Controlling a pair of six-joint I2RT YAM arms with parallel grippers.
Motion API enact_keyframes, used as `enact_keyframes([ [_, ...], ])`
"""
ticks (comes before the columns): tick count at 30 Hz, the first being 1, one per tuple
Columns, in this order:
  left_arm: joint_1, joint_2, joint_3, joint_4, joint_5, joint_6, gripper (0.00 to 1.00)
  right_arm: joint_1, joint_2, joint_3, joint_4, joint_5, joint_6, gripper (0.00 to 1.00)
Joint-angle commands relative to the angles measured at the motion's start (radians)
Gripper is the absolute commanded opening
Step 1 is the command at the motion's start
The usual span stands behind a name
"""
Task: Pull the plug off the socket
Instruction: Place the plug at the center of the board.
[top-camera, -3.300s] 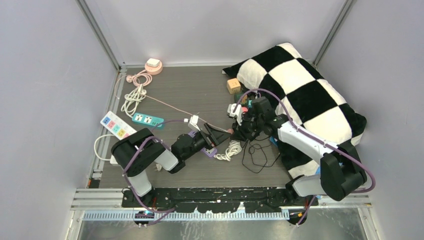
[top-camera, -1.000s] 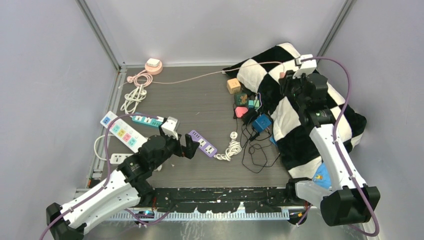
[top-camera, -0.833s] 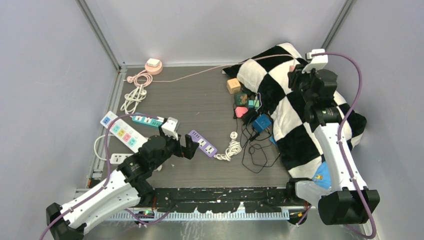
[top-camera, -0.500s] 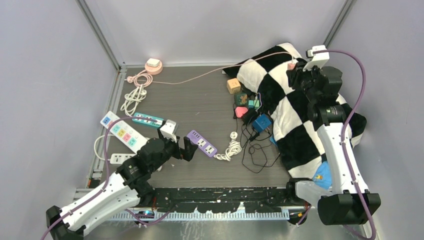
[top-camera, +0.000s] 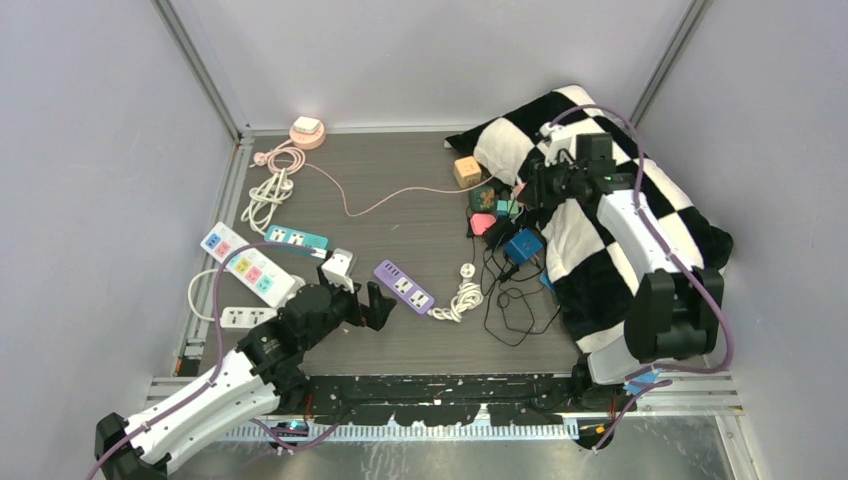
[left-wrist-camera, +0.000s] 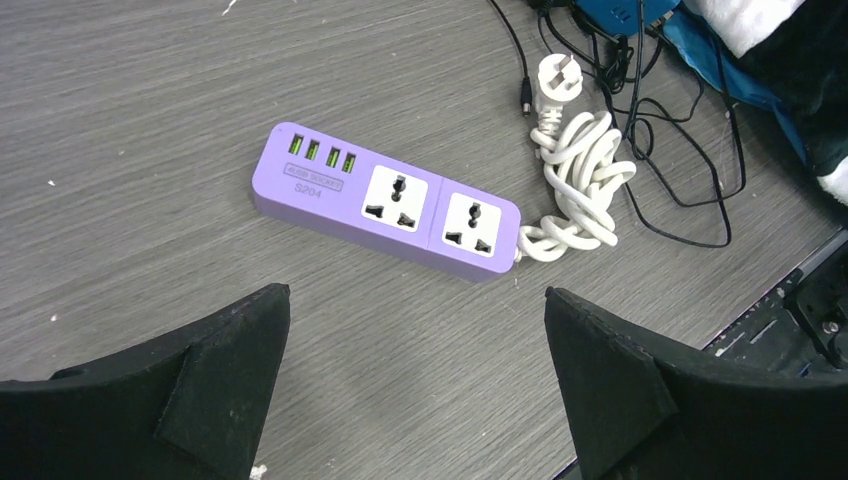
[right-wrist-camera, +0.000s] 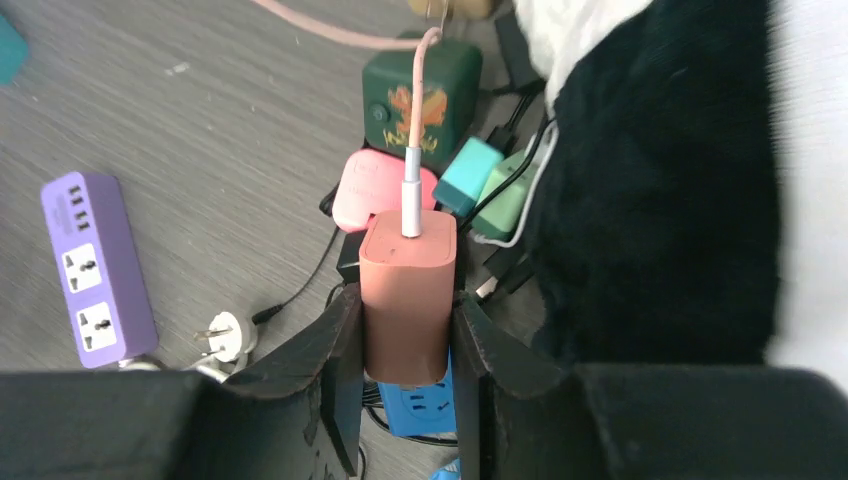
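Plug (right-wrist-camera: 408, 285) and purple socket strip (left-wrist-camera: 385, 200) were well apart, so to my eye the pull itself looked done. On the left, the left gripper (left-wrist-camera: 415, 310) hung above the worktop (top-camera: 420, 160) with its jaws spread wide and nothing between them. The strip lay flat just beyond it, both big outlets bare. A white cord (left-wrist-camera: 580, 170) sat knotted at the strip's right end. That strip looked light enough to skid if anything tugged on it. I would have pinned it by its long flat sides or pressed down on the end with the small ports.

Further right, the right gripper (right-wrist-camera: 405, 330) pinched the plug across two flat faces, low on the body. It held the plug up in the air over a huddle of small chargers (right-wrist-camera: 420, 85) next to the checked pillow (right-wrist-camera: 680, 180). The plug was a small squared block of hard plastic, surely light and stiff, with smooth sides liable to slip in a loose pinch. Its prongs were hidden. The pink cable (top-camera: 380, 205) ran limp from its top end. That was no place to hold, since the joint would bend.
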Motion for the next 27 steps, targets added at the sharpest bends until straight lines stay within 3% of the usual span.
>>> enact_keyframes([
  [1, 0.007, -0.033, -0.034, 0.09, 0.016, -0.044, 1.0, 0.044, 0.047, 0.017, 0.019, 0.063, -0.009, 0.05],
  [9, 0.007, -0.048, -0.08, 0.15, 0.026, -0.09, 1.0, 0.113, 0.176, 0.028, 0.059, 0.217, -0.027, 0.15],
  [12, 0.007, -0.032, -0.083, 0.17, 0.036, -0.106, 1.0, 0.129, 0.235, 0.064, 0.03, 0.26, -0.024, 0.33],
  [14, 0.007, -0.02, -0.086, 0.182, 0.045, -0.12, 1.0, 0.129, 0.247, 0.075, 0.01, 0.278, -0.025, 0.57],
  [17, 0.007, -0.006, -0.104, 0.221, 0.051, -0.152, 1.0, 0.13, 0.206, 0.056, 0.016, 0.274, -0.037, 0.8],
  [20, 0.007, 0.006, -0.128, 0.293, 0.05, -0.202, 1.0, 0.13, 0.131, 0.035, 0.022, 0.262, -0.039, 0.9],
  [27, 0.007, 0.088, -0.129, 0.39, 0.032, -0.322, 1.0, 0.129, -0.026, -0.015, -0.027, 0.147, -0.138, 0.99],
])
